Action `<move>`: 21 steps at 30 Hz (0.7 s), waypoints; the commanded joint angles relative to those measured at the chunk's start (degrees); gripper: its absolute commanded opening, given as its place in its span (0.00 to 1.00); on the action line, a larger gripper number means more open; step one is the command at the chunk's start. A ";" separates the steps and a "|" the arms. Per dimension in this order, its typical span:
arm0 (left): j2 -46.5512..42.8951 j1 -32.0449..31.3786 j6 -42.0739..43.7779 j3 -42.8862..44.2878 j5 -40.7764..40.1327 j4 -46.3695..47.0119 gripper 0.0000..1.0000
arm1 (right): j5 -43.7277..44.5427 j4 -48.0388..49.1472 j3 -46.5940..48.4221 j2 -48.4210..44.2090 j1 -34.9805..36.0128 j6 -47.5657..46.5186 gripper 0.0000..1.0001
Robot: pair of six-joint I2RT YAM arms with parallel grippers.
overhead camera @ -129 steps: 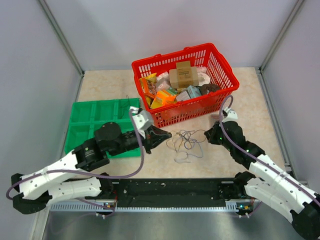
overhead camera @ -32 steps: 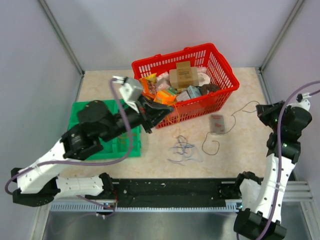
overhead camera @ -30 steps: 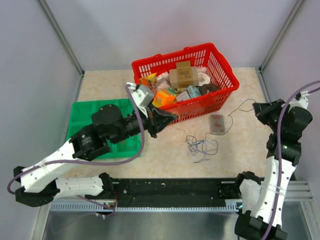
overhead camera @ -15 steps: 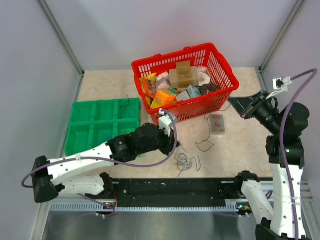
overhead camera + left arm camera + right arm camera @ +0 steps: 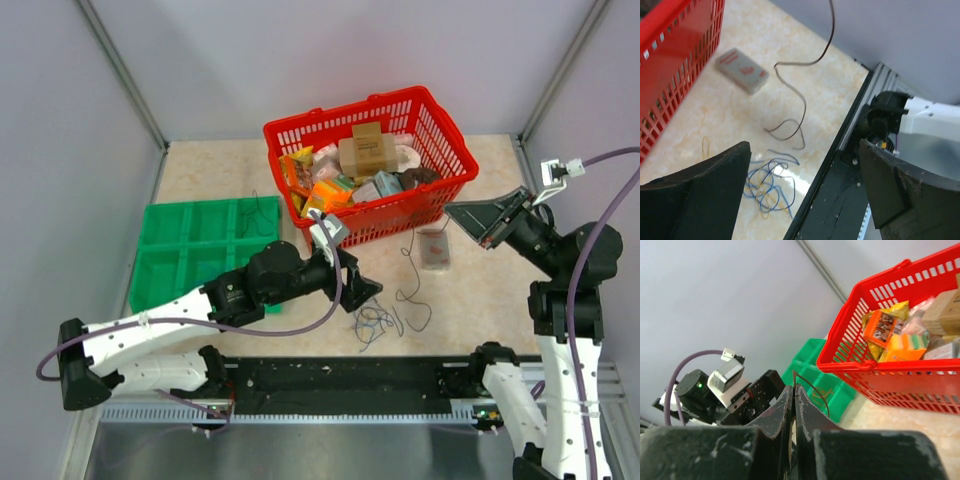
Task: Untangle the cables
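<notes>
Pinching a dark cable [image 5: 804,105], right claw [image 5: 793,390] raised, left claw [image 5: 805,145] spread above blue tangle [image 5: 767,182]

a lab test cell: plain grey walls [image 5: 200,60] with metal corner posts, an aluminium rail [image 5: 330,410] edging the marble-patterned surface [image 5: 480,300].

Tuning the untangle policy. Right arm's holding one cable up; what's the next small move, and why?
Probably carry the right gripper rightward: it's shut on the dark cable, whose tail lies just beside the blue-yellow tangle, seemingly apart. The left gripper is open above it.
</notes>
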 commanded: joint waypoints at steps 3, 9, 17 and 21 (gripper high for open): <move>4.75 0.20 2.21 5.84 3.47 9.88 0.76 | -1.26 9.69 -0.44 -1.38 1.29 8.83 0.00; 13.37 -1.03 0.10 5.32 7.10 17.60 0.70 | 0.93 8.19 1.50 -1.73 1.38 9.28 0.00; 21.55 -2.26 -7.27 7.69 -5.45 20.96 0.41 | 2.17 7.49 1.67 -1.73 1.29 10.51 0.00; 22.96 -2.26 -13.25 5.15 -10.22 25.42 0.38 | 2.87 7.14 1.41 -2.25 1.38 10.42 0.00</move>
